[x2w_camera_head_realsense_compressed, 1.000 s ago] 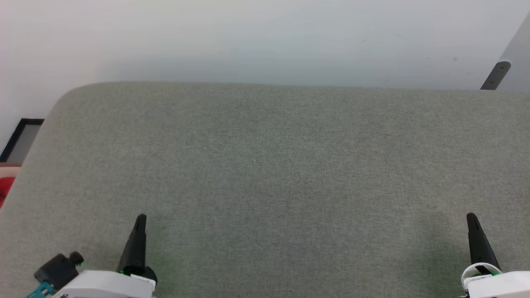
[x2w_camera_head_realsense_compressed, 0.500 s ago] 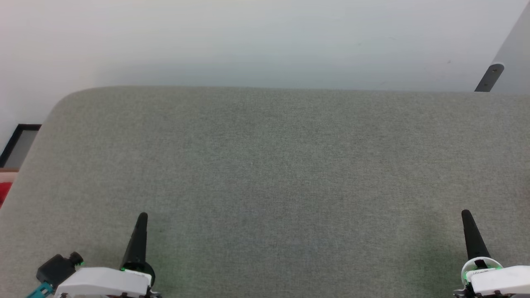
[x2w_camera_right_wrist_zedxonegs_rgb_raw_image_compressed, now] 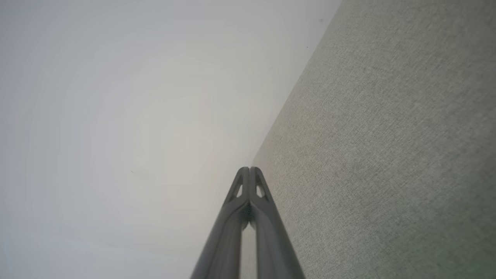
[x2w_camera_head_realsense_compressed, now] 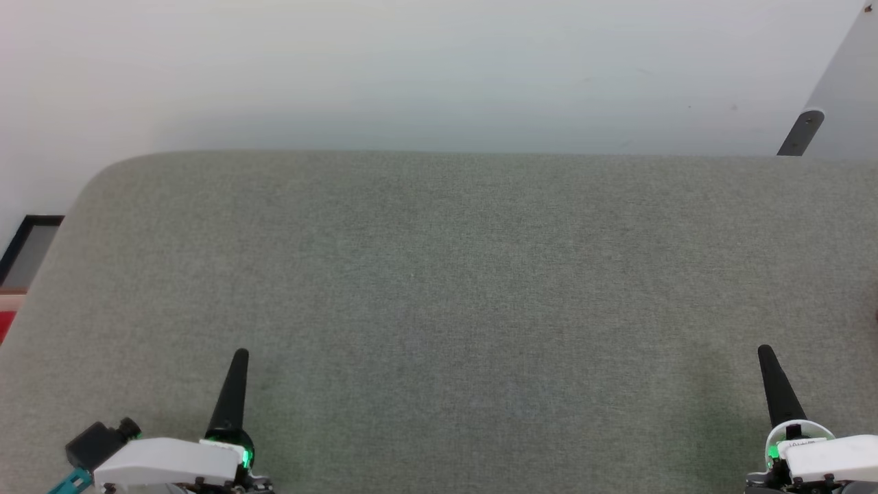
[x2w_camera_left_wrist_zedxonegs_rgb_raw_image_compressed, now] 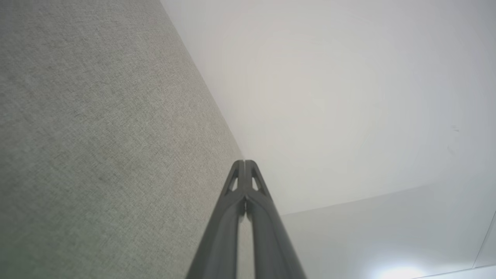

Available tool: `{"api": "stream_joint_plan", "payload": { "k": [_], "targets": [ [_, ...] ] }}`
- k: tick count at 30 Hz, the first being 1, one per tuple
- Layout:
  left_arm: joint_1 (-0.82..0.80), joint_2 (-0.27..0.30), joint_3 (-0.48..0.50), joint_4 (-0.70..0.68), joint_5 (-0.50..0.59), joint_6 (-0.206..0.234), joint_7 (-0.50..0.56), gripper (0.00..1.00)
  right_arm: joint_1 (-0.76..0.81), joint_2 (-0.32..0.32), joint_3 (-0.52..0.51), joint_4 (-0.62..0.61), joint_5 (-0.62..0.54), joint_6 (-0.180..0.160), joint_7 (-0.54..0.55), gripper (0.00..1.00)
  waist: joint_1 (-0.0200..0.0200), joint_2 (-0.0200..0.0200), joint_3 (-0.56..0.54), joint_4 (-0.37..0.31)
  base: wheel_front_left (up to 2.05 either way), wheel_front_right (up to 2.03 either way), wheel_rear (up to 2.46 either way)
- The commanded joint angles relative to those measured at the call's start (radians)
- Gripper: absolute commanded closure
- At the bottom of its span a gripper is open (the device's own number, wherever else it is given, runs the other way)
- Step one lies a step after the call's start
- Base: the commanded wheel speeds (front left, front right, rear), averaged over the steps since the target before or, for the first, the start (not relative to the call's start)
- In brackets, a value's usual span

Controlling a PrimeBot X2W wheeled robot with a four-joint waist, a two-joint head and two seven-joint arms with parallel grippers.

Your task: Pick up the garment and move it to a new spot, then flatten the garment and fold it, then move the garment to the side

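My left gripper is at the lower left over the grey fabric table, shut, with nothing between its fingers. The left wrist view shows the left gripper with both fingers pressed together, empty. My right gripper is at the lower right, also shut and empty. In the right wrist view the right gripper points along the table's far edge toward the white wall. Only the edge of a garment shows on the table, at the right edge of the head view. A small red sliver shows past the table's left side; I cannot tell what it is.
A black-framed panel stands by the floor at the far left, beyond the table's rounded corner. A grey metal bracket sticks out at the upper right against the white wall. A dark bit of the garment touches the right edge.
The whole head picture has shifted: the table's far edge sits lower and the bracket further left, so the camera moved. The red sliver at the left edge shrank. Both grippers stay shut.
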Motion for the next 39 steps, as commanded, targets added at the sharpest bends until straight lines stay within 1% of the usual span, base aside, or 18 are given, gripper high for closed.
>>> {"api": "stream_joint_plan", "payload": {
  "k": [1,18,39],
  "targets": [
    [-0.014,0.001,0.005,-0.004,-0.017,0.0,0.003,1.0,-0.018,-0.007,0.004,-0.002,0.019,0.0,0.004,1.0,0.0,-0.0001,-0.001,-0.001,0.0,0.0,0.0],
    [-0.029,-0.024,0.026,0.016,-0.14,0.001,0.045,1.0,-0.042,-0.006,0.01,0.035,0.165,0.0,0.032,1.0,0.0,-0.0001,-0.016,-0.014,0.0,0.0,0.0],
    [-0.045,-0.052,0.048,0.036,-0.27,0.001,0.091,1.0,-0.068,-0.004,0.015,0.074,0.315,0.0,0.061,1.0,0.0,-0.0001,-0.035,-0.03,0.0,0.0,0.0]
  ]
}}
